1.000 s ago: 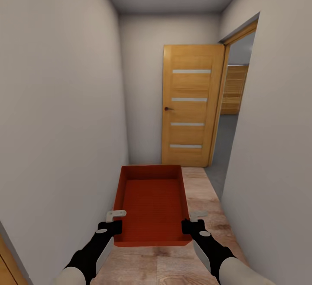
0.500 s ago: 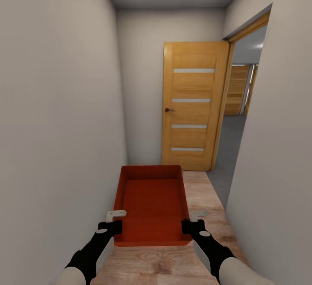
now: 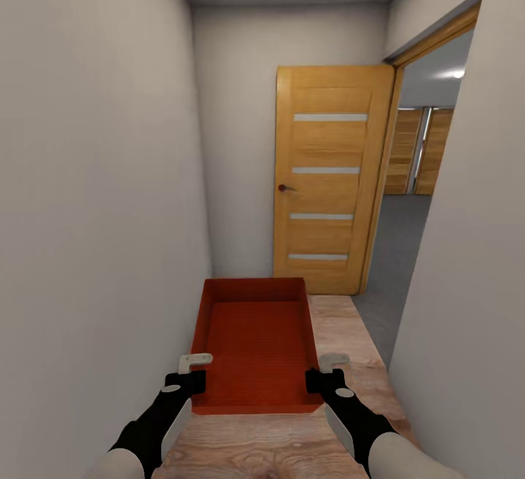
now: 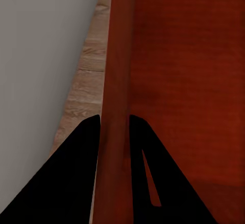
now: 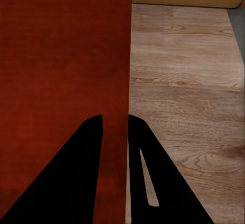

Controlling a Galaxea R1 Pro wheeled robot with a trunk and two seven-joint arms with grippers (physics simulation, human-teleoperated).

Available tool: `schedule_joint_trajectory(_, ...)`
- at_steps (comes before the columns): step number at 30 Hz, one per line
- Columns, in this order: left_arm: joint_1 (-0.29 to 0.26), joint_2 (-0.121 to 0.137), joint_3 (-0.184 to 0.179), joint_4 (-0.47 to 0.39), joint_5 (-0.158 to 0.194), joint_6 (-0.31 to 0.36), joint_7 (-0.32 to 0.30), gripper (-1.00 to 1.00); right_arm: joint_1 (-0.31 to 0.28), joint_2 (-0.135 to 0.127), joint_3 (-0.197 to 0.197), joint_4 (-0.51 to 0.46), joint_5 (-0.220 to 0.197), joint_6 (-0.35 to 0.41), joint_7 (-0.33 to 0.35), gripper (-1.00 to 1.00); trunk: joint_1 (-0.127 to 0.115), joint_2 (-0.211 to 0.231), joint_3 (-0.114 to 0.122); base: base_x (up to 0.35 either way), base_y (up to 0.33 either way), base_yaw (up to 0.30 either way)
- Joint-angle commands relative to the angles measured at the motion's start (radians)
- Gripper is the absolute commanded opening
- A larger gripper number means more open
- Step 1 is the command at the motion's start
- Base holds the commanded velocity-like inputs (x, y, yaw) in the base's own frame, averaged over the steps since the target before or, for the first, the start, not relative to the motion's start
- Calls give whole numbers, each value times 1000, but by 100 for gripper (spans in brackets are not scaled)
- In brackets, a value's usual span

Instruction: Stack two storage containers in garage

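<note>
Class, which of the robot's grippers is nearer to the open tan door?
Right. The right gripper clamps the storage container's wall on the side of the tan door; the left gripper clamps the opposite wall, by the hallway's blank wall.

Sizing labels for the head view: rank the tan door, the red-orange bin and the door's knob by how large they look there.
1. Tan door, largest.
2. Red-orange bin, next, though it is nearer the camera, so the gap is unsure.
3. Door knob, by far the smallest.
</note>
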Motion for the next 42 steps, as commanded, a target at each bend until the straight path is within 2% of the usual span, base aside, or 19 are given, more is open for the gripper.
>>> schedule_joint_trajectory(1, -1, 15, 13, -5, -14, -1, 16, -100, -1, -17, -19, 3, -13, -4, -9, -100, 1, -1, -1, 326, 0, 0)
schedule_joint_trajectory(42, -1, 15, 13, -6, -14, -1, 16, -100, -1, -17, -19, 3, -13, -4, -9, -100, 1, -1, -1, 326, 0, 0)
